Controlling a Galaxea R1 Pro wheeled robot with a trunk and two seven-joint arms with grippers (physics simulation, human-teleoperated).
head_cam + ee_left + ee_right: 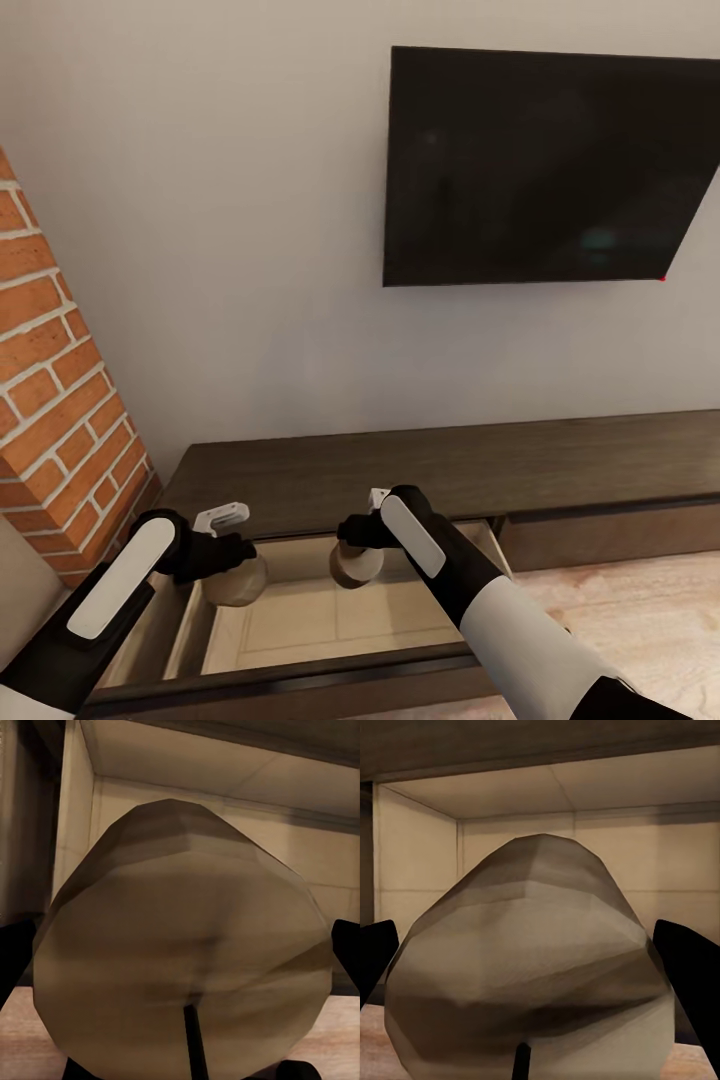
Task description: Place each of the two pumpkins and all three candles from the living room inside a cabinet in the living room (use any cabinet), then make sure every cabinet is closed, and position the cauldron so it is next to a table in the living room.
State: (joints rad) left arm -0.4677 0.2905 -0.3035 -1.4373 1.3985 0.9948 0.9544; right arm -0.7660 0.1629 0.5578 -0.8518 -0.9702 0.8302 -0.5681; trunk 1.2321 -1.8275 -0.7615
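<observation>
Head view, lower half of the frame: the cabinet [420,470] runs along the wall under a dark TV [545,165], with one drawer [340,620] pulled open at lower centre, its pale interior showing. Brick column [60,400] at left.

Left hand [232,560] at lower left is clamped on a rounded brownish lump, the left object [235,582], hanging over the drawer's left part. Right hand [352,540] at centre is clamped on a similar lump, the right object [356,566], over the drawer's middle. Both objects look dull tan-brown, not orange; likely the two pumpkins, though I cannot tell for sure.

Left wrist view: left object [184,945] sits between dark fingers [15,952] at both edges, drawer walls behind. Right wrist view: same layout, right object [529,967] between the fingers [690,975], drawer back wall beyond.

Progress, judged: mid-task. Two items are held above the open drawer, not yet let go; drawer floor visible in the head view looks bare. Cauldron and table are not in these frames, so their status is unknown. Left to do: release both items, close this drawer, deal with the remaining items and the cauldron.
</observation>
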